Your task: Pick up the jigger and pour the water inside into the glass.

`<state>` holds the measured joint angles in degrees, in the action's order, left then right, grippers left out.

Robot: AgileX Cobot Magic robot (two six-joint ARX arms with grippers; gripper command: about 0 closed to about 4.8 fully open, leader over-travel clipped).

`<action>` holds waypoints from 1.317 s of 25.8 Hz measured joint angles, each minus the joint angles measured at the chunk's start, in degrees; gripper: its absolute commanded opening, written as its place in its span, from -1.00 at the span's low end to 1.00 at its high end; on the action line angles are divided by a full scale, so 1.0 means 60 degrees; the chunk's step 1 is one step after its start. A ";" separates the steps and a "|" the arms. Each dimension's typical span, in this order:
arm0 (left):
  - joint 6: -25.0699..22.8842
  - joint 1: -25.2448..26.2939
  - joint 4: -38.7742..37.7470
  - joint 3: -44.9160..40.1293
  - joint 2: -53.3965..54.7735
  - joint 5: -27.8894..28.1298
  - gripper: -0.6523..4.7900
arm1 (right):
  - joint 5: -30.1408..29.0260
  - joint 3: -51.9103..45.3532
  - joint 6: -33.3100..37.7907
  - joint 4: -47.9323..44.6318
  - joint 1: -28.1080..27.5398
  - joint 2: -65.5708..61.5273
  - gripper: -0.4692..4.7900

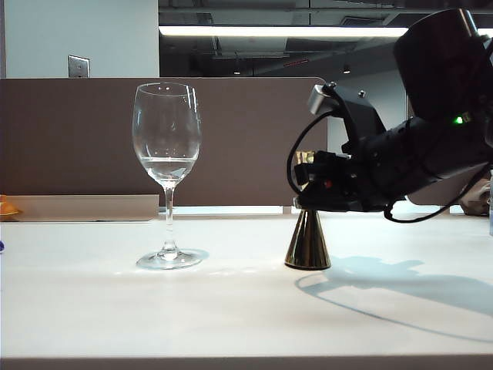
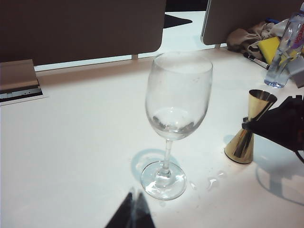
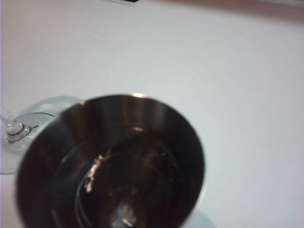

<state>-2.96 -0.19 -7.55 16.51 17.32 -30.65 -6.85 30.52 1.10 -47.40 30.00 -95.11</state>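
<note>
Presently, right hand sat around waist of small shiny gold hourglass-shaped metal jigger, grip unclear, jigger upright on white bench | left hand raised beside tall clear stemmed wine glass, opening unclear | brown partition behind.

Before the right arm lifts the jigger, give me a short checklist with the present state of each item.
1. Right gripper at the jigger's waist: ok, it sits there in the exterior and left wrist views.
2. Grip firmly shut on the jigger: cannot tell, the contact is hidden.
3. Jigger upright on the table: ok.
4. Water in the jigger's upper cup: cannot tell, the inside looks dark and blurred.
5. Glass upright, standing apart from the jigger: ok.
6. Left gripper out of the way: ok, it hangs on the near side of the glass, well above the table.
</note>
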 measured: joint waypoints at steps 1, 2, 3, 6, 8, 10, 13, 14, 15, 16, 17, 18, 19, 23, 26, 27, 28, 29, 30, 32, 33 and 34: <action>-0.0004 0.0000 0.0000 0.0000 0.0000 0.0000 -0.78 | 0.0000 -0.0004 0.0004 -0.0022 0.0004 -0.0004 -0.63; -0.0004 0.0000 0.0000 0.0000 0.0000 0.0000 -0.78 | -0.0004 -0.0004 0.0011 -0.0025 0.0004 -0.0004 -0.63; -0.0004 0.0000 0.0000 0.0000 0.0000 0.0000 -0.78 | -0.0004 -0.0004 0.0011 -0.0033 0.0004 -0.0004 -0.63; -0.0004 0.0000 0.0000 0.0000 0.0000 0.0000 -0.78 | -0.0004 0.0004 0.0011 -0.0029 0.0004 -0.0004 -0.75; 0.0000 0.0000 0.0000 0.0000 0.0000 0.0000 -0.78 | -0.0004 0.0091 0.0011 0.0047 0.0004 -0.0004 -0.83; 0.0015 0.0000 0.0000 0.0000 -0.0004 0.0000 -0.78 | -0.0004 0.0262 -0.0022 0.0073 0.0004 0.0069 -0.83; 0.0033 0.0000 0.0004 0.0000 -0.0004 0.0000 -0.78 | -0.0004 0.0506 -0.0084 0.0288 0.0004 0.0244 -0.83; 0.0033 0.0000 0.0004 0.0000 -0.0004 0.0000 -0.78 | -0.0004 0.0776 -0.0171 0.0696 0.0004 0.0401 -0.83; 0.0069 0.0000 0.0004 0.0000 -0.0004 0.0000 -0.78 | -0.0004 0.0987 -0.0339 0.1107 0.0004 0.0586 -0.83; 0.0226 0.0000 0.0004 0.0000 -0.0004 0.0000 -0.78 | -0.0007 0.1253 -0.0572 0.1661 0.0007 0.0852 -0.83; 0.0291 0.0000 0.0004 0.0000 -0.0004 0.0000 -0.78 | -0.0004 0.1428 -0.0729 0.1974 0.0007 0.1027 -0.83; 0.0379 0.0000 0.0004 0.0000 -0.0004 0.0000 -0.78 | 0.0000 0.1770 -0.0962 0.2441 0.0004 0.1311 -0.83; 0.0419 0.0000 0.0004 0.0004 -0.0004 0.0000 -0.78 | -0.0004 0.2211 -0.1158 0.3049 0.0004 0.1570 -0.83; 0.0674 0.0000 0.0004 0.0004 -0.0004 0.0000 -0.78 | -0.0004 0.3362 -0.1271 0.4401 0.0007 0.1821 -0.83; 0.0947 0.0000 0.0004 0.0004 -0.0004 0.0000 -0.78 | -0.0004 0.4237 -0.1359 0.5377 0.0007 0.1832 -0.83; 0.1009 0.0000 0.0004 0.0004 -0.0004 0.0000 -0.78 | -0.0004 0.4473 -0.1399 0.5632 0.0007 0.1829 -0.83; 0.1042 0.0000 0.0004 0.0004 -0.0004 0.0007 -0.78 | -0.0004 0.4754 -0.1472 0.5887 0.0007 0.1829 -0.83; 0.1060 0.0000 0.0015 0.0004 -0.0004 0.0062 -0.78 | -0.0004 0.5016 -0.1574 0.6065 0.0007 0.1829 -0.83; 0.1075 0.0000 0.0018 0.0004 -0.0004 0.0153 -0.78 | -0.0004 0.5176 -0.1617 0.6109 0.0007 0.1832 -0.83; 0.1082 0.0000 0.0033 0.0004 -0.0004 0.0397 -0.78 | -0.0004 0.5541 -0.1657 0.6379 0.0007 0.1836 -0.83; 0.1086 0.0000 0.0044 0.0004 -0.0004 0.0463 -0.78 | -0.0004 0.5708 -0.1676 0.6572 0.0007 0.1836 -0.83; 0.1086 0.0000 0.0051 0.0004 -0.0004 0.0510 -0.78 | -0.0004 0.5909 -0.1712 0.6812 0.0007 0.1836 -0.83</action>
<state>3.55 -0.19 -7.25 16.53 17.30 -27.59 -6.87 65.98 -9.17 -6.52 30.04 -84.09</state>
